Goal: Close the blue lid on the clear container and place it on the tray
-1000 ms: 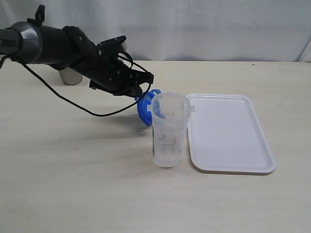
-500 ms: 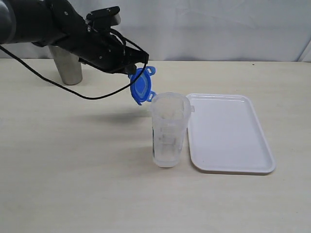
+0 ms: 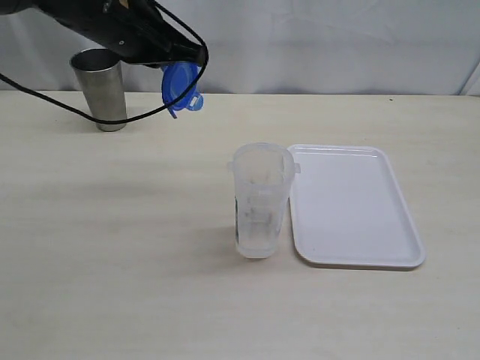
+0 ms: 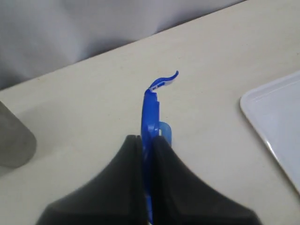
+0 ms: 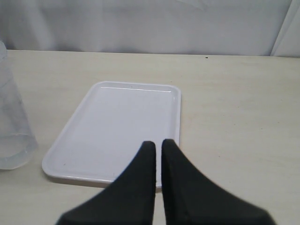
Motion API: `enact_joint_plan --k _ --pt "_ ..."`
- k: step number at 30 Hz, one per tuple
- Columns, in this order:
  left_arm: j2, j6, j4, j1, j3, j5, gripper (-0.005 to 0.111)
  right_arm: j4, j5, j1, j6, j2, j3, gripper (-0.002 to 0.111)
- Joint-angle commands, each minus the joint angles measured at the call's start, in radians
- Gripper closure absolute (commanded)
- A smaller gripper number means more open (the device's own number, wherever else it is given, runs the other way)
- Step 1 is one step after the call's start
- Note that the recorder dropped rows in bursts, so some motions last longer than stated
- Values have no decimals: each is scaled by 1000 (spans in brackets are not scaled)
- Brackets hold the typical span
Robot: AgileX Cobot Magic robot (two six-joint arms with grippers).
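Since the clear container [image 3: 261,202] stands upright and open-mouthed toward the front of the worktop [image 3: 112,262], use it as ref. for all positions below.

1. Tray [image 3: 360,264]: flat on the worktop just beside the container, R-arm side, nothing on it. Prob. staged close so the final transfer is short.
2. R gripper [image 5: 158,145]: jaws together, nothing between them. It points at the tray w/ the container off to one side. Not visible in ext. view. Judged idle.
3. Blue lid [image 3: 181,84]: behind the container, L-arm side, well apart and clear of the worktop. Held on edge, one snap flap sticking out past the rim.
4. L gripper [image 4: 146,140]: jaws narrow, clamped on the lid's rim. The edge-on pinch keeps the lid faces free. Lid needs turning flat before seating (est.).
5. Steel cup [image 3: 101,90]: farthest back from the container, L-arm side, upright. Not a task item.

Status: lid not on; container not on tray.
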Motion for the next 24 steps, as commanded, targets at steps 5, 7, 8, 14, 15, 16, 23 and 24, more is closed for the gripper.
enact_joint_plan --k 5,7,8,14,15,16,23,24 --pt "-69 -292 530 -151 0 94 107 0 -3 -5 1 -5 3 104" --pt "-71 -311 609 -190 0 121 107 0 -3 -5 1 -5 3 104" --pt "-71 -323 646 -210 0 135 107 0 -3 -5 1 -5 3 104" --pt "-71 -349 815 -344 0 147 107 0 -3 -5 1 -5 3 104" --pt "-71 -346 830 -354 0 153 107 0 -3 -5 1 -5 3 104" --pt "-71 -346 876 -382 0 171 107 0 -3 -5 1 -5 3 104" --pt "-71 -346 1055 -465 67 156 107 0 -3 -5 1 -5 3 104" --pt "-71 -349 1075 -465 86 151 107 0 -3 -5 1 -5 3 104"
